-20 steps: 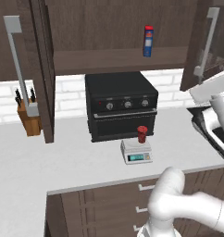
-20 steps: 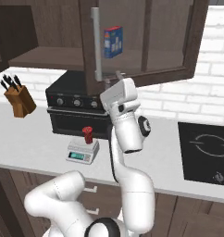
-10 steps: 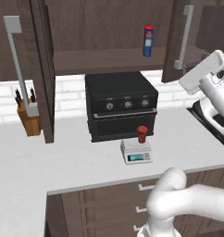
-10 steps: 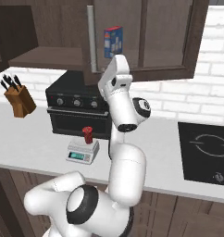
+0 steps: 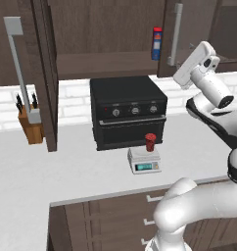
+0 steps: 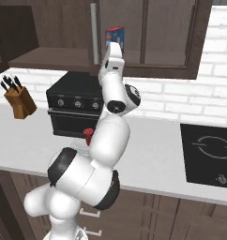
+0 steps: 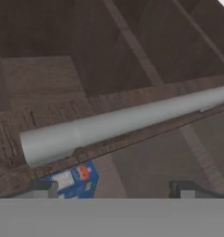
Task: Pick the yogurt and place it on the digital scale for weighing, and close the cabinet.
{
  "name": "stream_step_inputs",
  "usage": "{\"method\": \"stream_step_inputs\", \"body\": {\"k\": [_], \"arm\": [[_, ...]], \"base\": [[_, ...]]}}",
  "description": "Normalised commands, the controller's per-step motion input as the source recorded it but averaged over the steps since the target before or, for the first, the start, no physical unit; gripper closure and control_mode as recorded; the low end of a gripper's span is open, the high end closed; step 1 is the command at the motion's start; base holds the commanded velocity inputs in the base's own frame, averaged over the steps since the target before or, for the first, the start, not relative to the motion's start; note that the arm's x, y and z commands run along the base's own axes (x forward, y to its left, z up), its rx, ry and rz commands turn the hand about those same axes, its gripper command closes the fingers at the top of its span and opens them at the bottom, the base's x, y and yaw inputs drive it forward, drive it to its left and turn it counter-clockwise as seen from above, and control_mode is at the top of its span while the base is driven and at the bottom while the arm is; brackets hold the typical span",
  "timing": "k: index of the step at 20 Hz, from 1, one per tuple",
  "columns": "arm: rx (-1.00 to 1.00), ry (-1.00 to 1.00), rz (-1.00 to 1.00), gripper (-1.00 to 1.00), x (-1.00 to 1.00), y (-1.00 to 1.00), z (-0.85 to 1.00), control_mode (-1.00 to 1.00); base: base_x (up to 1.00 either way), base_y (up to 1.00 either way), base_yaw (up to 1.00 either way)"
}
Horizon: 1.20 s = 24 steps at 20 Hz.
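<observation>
The dark-red yogurt (image 5: 150, 142) stands on the white digital scale (image 5: 144, 162), on the counter in front of the black oven; the yogurt (image 6: 88, 136) also peeks out beside my arm. The cabinet's left door (image 5: 41, 73) stands wide open. Its right door (image 5: 189, 34) is swung partway in, with its grey bar handle (image 5: 177, 34) at the leading edge. My gripper (image 5: 179, 77) is raised against that door, just below the handle. In the hand view the handle (image 7: 123, 122) lies across, close ahead of my gripper (image 7: 116, 190), which is open and holds nothing.
A blue box (image 5: 157, 43) with a red top stands on the cabinet shelf. The black oven (image 5: 128, 110) sits on the counter behind the scale. A knife block (image 5: 30, 122) stands at the left, and a cooktop (image 6: 209, 150) lies at the right.
The right cabinet door has swung leftward toward shut, and my hand has followed it to the left. The yogurt and scale have not moved.
</observation>
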Motion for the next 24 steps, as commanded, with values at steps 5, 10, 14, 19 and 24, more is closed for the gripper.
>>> {"method": "stream_step_inputs", "body": {"k": [5,10,14,19,24], "arm": [[0.00,0.00,0.00,-1.00,0.78,0.00,0.00,-1.00],[0.00,0.00,0.00,-1.00,0.68,-0.01,-0.20,-1.00],[0.00,-0.04,0.00,-1.00,0.03,-0.20,-0.16,-1.00],[0.03,-0.21,0.00,-1.00,-1.00,-0.41,0.28,-1.00],[0.00,-0.25,0.00,-1.00,-1.00,0.14,0.04,-1.00]], "base": [[0.00,0.00,0.00],[0.00,0.00,0.00],[0.00,0.00,0.00],[0.00,0.00,0.00],[0.00,0.00,0.00]]}}
